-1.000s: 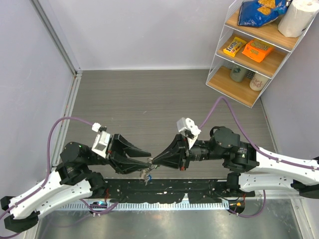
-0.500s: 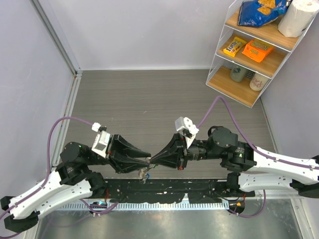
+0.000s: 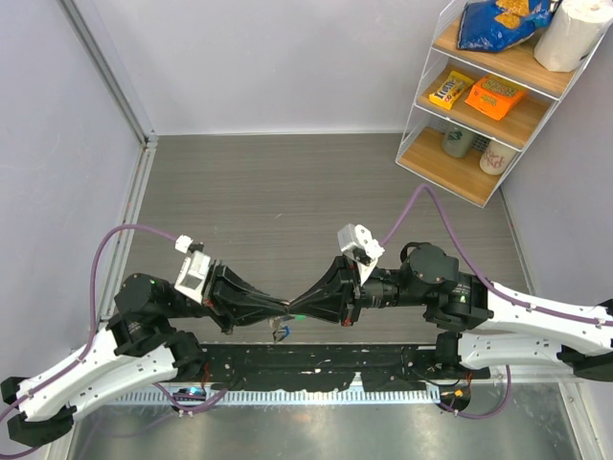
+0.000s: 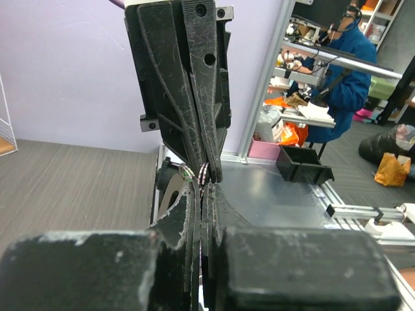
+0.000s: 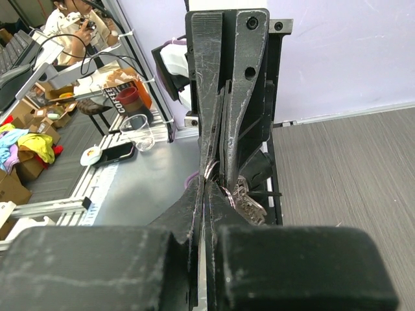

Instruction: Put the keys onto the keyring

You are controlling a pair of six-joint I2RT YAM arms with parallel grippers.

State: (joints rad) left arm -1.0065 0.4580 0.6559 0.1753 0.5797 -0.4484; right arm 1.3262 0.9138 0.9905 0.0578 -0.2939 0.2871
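**At centre front: a tip-to-tip pinch is being held in mid-air**

Above the near part of the table, the left gripper and the right gripper are being held nose to nose. They are being pointed at each other, touching or all but touching at the tips.

Left jaws are being pressed together with no visible gap. The ring appears to be pinched at their very end, with a short arc of thin wire showing beside the tips.

Right jaws are likewise being kept fully closed, flat against each other. The ring appears to be gripped between them as well.

The keys are being carried just below the meeting point, hanging clear of the table. A blue head is showing in the top view, and silvery blades are showing in the right wrist view. How many keys are hanging cannot be told.

Both arms are being kept high, reaching inward from their bases.
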